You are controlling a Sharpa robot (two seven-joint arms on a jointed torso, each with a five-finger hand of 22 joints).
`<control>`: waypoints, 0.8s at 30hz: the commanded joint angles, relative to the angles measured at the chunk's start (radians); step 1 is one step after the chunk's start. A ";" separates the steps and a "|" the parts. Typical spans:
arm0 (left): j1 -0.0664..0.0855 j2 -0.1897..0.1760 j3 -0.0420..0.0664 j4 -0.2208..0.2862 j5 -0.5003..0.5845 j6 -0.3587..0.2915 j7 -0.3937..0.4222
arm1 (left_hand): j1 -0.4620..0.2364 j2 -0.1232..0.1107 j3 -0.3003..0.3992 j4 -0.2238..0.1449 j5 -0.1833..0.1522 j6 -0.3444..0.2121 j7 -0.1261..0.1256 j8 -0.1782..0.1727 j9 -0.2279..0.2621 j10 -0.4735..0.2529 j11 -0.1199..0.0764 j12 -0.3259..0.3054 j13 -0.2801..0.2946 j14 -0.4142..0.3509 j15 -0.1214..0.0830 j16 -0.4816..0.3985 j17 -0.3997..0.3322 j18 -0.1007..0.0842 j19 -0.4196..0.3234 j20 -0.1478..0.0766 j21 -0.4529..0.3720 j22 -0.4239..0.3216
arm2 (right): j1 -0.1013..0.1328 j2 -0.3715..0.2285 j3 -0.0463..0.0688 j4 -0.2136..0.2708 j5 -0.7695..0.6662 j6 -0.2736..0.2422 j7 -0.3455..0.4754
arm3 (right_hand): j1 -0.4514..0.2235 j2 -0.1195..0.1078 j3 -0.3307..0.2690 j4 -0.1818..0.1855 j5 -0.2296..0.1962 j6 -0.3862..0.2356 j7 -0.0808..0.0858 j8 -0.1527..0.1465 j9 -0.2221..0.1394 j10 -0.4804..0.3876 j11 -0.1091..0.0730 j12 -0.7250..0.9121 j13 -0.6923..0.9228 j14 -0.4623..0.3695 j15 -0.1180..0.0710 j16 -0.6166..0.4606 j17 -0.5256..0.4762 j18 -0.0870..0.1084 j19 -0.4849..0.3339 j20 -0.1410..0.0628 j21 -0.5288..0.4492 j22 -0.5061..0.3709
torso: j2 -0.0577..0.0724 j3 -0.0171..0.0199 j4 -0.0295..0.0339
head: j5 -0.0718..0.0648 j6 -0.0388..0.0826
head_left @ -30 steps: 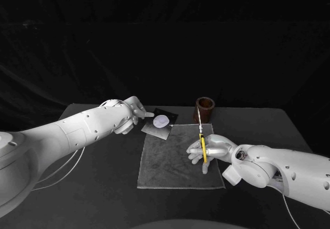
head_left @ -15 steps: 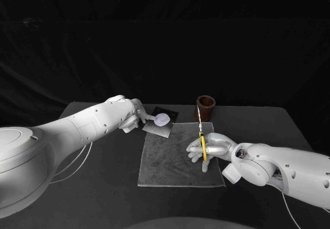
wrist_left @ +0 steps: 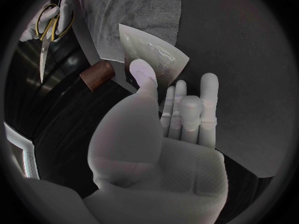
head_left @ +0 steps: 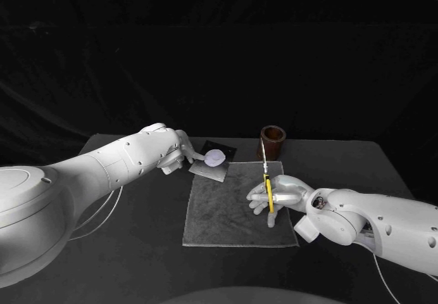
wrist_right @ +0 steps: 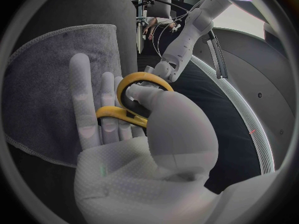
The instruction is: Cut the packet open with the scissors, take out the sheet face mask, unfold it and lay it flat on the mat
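Observation:
My left hand [head_left: 171, 152] reaches to one edge of the packet [head_left: 211, 166], a dark sachet with a pale round mark, just above the mat's far left corner. In the left wrist view the thumb [wrist_left: 143, 77] is at the packet's edge, apart from the fingers. My right hand [head_left: 283, 197] holds the yellow-handled scissors [head_left: 268, 187] over the right side of the grey mat [head_left: 228, 215]. Their blades point away from me, apart from the packet. The right wrist view has the thumb through one yellow loop of the scissors [wrist_right: 140, 82].
A brown cylindrical cup [head_left: 272, 142] stands just beyond the mat's far right corner, close to the scissor tips. The black table [head_left: 128, 240] lies bare to the left and right of the mat.
My left hand has shifted slightly sideways and a little lower, and has turned a little. The right hand and scissors have barely moved.

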State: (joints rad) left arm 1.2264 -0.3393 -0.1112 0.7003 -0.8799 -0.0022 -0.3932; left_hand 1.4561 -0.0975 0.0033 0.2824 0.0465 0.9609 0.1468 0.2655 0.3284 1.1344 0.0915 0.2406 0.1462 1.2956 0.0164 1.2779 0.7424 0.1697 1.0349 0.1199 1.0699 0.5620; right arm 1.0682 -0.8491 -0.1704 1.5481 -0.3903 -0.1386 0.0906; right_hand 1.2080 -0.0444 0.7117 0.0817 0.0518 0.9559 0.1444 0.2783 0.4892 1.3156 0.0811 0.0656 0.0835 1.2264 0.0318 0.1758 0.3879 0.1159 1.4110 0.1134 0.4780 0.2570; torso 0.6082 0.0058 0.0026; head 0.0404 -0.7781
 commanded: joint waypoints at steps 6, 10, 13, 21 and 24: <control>-0.013 0.018 -0.006 -0.013 -0.022 0.103 -0.035 | 0.006 0.001 -0.005 0.009 0.001 0.024 0.002 0.007 0.002 0.014 -0.007 0.011 0.006 0.011 -0.002 0.014 0.011 -0.006 0.022 -0.003 0.036 0.052 | 0.001 0.002 0.001 0.003 -0.005 0.007 0.003 | 0.010 0.052 0.008 0.001 -0.002 -0.001 0.009 -0.004 0.001 0.039 0.002 0.000 0.002 -0.005 -0.003 0.007 0.001 0.063 -0.009 -0.001 -0.007 -0.001 | 0.000 0.0008 -0.0016 | 0.002 -0.004; -0.019 0.028 -0.011 -0.024 -0.040 0.100 -0.036 | -0.010 -0.009 -0.026 0.007 0.001 0.028 0.002 0.006 0.001 0.029 -0.009 0.019 0.011 0.020 -0.003 0.024 0.020 -0.012 0.039 -0.004 0.063 0.093 | 0.001 0.002 0.001 0.005 -0.005 0.006 0.003 | 0.010 0.052 0.008 0.001 -0.002 -0.001 0.009 -0.004 0.001 0.039 0.002 0.000 0.002 -0.005 -0.003 0.007 0.001 0.063 -0.009 -0.001 -0.007 -0.001 | 0.000 0.0014 -0.0017 | 0.002 -0.007; -0.025 0.036 -0.016 -0.032 -0.053 0.097 -0.034 | 0.015 -0.011 -0.031 0.002 0.001 0.039 -0.006 0.010 0.003 0.042 -0.016 0.026 0.017 0.030 -0.009 0.036 0.039 -0.015 0.047 -0.006 0.082 0.118 | 0.001 0.002 0.001 0.006 -0.005 0.006 0.003 | 0.010 0.052 0.008 0.001 -0.002 -0.001 0.009 -0.004 0.001 0.039 0.002 0.000 0.002 -0.005 -0.003 0.007 0.001 0.063 -0.009 -0.001 -0.007 -0.001 | 0.001 0.0016 -0.0021 | 0.002 -0.007; -0.049 0.067 -0.026 -0.070 -0.100 0.075 -0.029 | 0.033 0.007 -0.038 0.007 0.001 0.074 -0.027 0.026 0.010 0.075 -0.033 0.044 0.029 0.051 -0.023 0.060 0.083 -0.020 0.060 -0.015 0.113 0.162 | 0.002 0.003 0.001 0.008 -0.005 0.006 0.002 | 0.010 0.052 0.008 0.001 -0.002 -0.001 0.009 -0.004 0.001 0.039 0.002 0.000 0.002 -0.005 -0.003 0.007 0.001 0.063 -0.009 -0.001 -0.007 -0.001 | 0.000 0.0023 -0.0014 | 0.001 -0.011; -0.057 0.078 -0.030 -0.087 -0.119 0.065 -0.025 | 0.038 0.012 -0.039 0.006 0.001 0.081 -0.033 0.030 0.012 0.082 -0.038 0.048 0.031 0.056 -0.027 0.066 0.093 -0.021 0.064 -0.018 0.120 0.173 | 0.002 0.003 0.001 0.008 -0.005 0.005 0.002 | 0.010 0.052 0.008 0.001 -0.002 -0.001 0.009 -0.004 0.001 0.039 0.002 0.000 0.002 -0.005 -0.003 0.007 0.001 0.063 -0.009 -0.001 -0.007 -0.001 | 0.000 0.0019 -0.0021 | 0.000 -0.013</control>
State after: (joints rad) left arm 1.2100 -0.2699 -0.1267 0.6089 -0.9655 -0.0118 -0.3941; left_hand 1.4908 -0.0885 -0.0316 0.2897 0.0465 1.0392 0.1138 0.2983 0.3464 1.2125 0.0537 0.2909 0.1802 1.3480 -0.0109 1.3407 0.8352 0.1621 1.0945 0.1031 1.1872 0.7358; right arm 1.0691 -0.8475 -0.1703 1.5540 -0.3906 -0.1385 0.0895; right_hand 1.2080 -0.0444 0.7158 0.0825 0.0518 0.9537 0.1465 0.2783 0.4895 1.3156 0.0812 0.0656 0.0835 1.2264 0.0318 0.1789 0.3880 0.1159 1.4111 0.1136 0.4780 0.2569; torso 0.6085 0.0080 0.0009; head 0.0409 -0.7900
